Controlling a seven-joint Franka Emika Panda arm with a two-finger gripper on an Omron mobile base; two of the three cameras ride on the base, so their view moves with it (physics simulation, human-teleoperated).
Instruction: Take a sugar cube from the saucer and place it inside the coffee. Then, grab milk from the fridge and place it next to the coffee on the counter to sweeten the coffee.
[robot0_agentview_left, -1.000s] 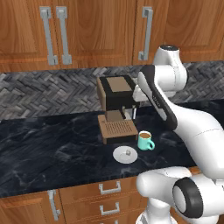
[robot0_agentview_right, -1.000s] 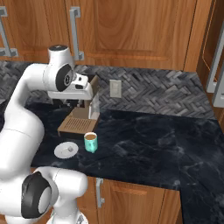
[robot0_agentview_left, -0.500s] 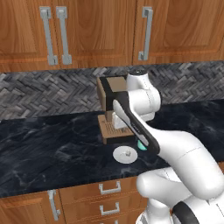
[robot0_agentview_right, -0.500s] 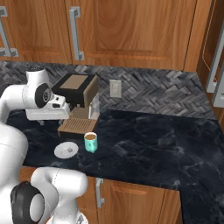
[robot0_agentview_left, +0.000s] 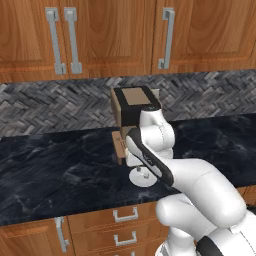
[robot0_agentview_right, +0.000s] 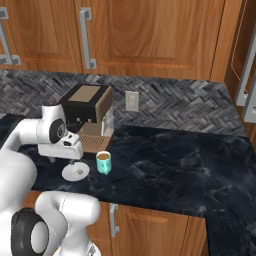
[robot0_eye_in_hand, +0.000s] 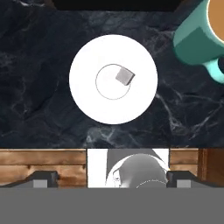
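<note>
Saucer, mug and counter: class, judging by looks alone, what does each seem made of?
Saucer: likely glazed ceramic, plain white, smooth, with a faint ring at its centre. Mug: probably ceramic too, even matte teal. Counter: polished black marble or an imitation, with pale veins.

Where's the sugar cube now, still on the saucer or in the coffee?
On the saucer. The sugar cube lies near its centre ring; the coffee stands beside it, upright and full.
</note>
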